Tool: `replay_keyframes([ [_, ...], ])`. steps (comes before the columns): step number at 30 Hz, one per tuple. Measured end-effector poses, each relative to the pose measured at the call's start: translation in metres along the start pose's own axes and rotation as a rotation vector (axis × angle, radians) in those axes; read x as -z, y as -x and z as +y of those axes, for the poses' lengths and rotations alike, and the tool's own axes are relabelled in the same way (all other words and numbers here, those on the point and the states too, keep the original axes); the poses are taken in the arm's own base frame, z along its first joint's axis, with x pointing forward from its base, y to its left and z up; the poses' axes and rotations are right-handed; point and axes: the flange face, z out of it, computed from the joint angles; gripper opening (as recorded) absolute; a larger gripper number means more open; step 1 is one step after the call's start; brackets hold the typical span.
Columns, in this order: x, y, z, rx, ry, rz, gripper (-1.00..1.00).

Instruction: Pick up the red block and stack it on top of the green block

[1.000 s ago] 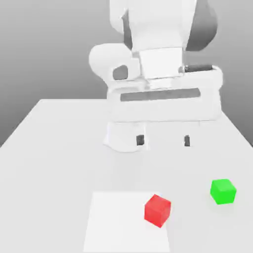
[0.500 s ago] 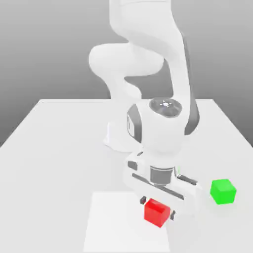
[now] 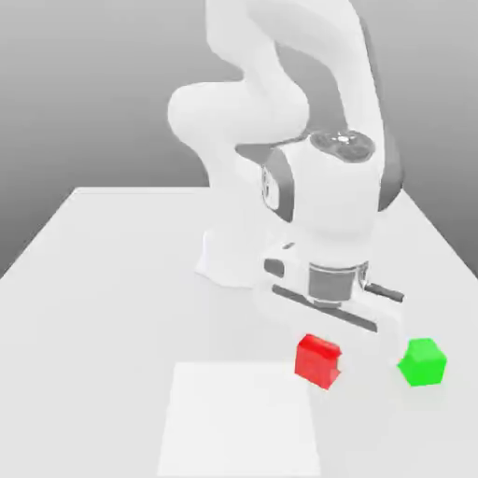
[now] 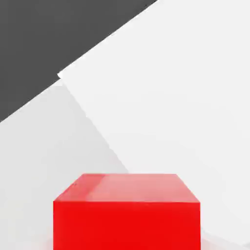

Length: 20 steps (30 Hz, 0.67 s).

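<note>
White table (image 3: 112,280); plain grey backdrop (image 3: 84,84)

You are looking at a red block (image 3: 318,361) with a smooth, plastic-like skin; in the hand view its upper face (image 4: 128,188) carries a soft pale sheen, so call it semi-gloss. The green block (image 3: 422,362) reads equally smooth and evenly coloured. The arm (image 3: 322,196) has white, satin shells with darker grey joint bands. The table (image 3: 112,280) looks matt and featureless, and the paler square patch (image 3: 238,420) on it is perhaps flatter still.
</note>
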Motion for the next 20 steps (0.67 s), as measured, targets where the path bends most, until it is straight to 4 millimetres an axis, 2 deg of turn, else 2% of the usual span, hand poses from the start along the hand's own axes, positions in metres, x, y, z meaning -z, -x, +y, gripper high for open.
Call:
replay_keyframes([
  [5, 0.011, 0.068, 0.018, -0.039, 0.001, -0.001, -1.00],
  [10, 0.023, 0.132, 0.048, -0.076, -0.001, 0.003, -1.00],
  [12, 0.016, 0.154, 0.061, -0.065, -0.002, 0.006, -1.00],
  [16, -0.025, 0.143, 0.053, -0.113, -0.003, 0.006, -1.00],
  [17, -0.034, 0.142, 0.053, -0.114, -0.003, 0.006, 1.00],
  [20, -0.034, 0.142, 0.053, -0.114, -0.003, 0.006, 1.00],
])
